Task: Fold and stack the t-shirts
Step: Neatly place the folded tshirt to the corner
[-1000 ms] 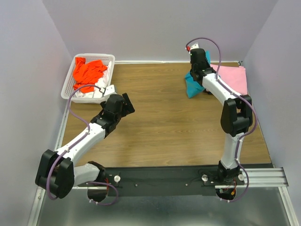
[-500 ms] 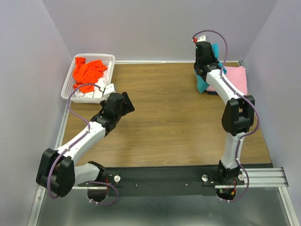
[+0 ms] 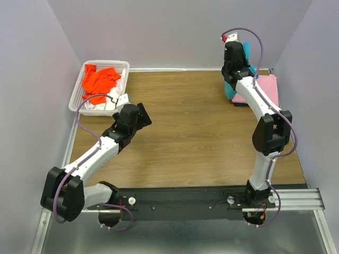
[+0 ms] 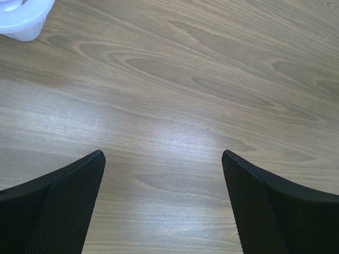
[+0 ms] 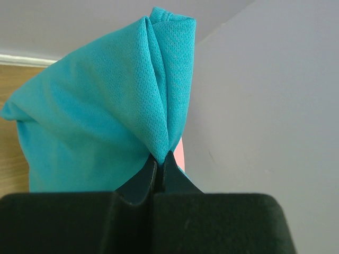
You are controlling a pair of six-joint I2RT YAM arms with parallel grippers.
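My right gripper (image 5: 160, 159) is shut on the teal t-shirt (image 5: 100, 111) and holds it up at the far right of the table. In the top view the teal shirt (image 3: 230, 90) hangs beside the arm, over the left edge of the pink t-shirt (image 3: 266, 87), which lies flat at the far right corner. The orange-red t-shirt (image 3: 99, 80) lies crumpled in the white lattice basket (image 3: 123, 65) on top of the white t-shirt (image 3: 100, 105). My left gripper (image 4: 163, 159) is open and empty, low over bare wood near the basket.
The basket's corner (image 4: 21, 18) shows at the top left of the left wrist view. Grey walls close the table on the left, back and right. The right arm reaches close to the back right wall corner (image 3: 271, 70).
My right gripper has carried the teal shirt up and to the right, from the table left of the pink shirt to over its edge. The left arm has hardly moved.
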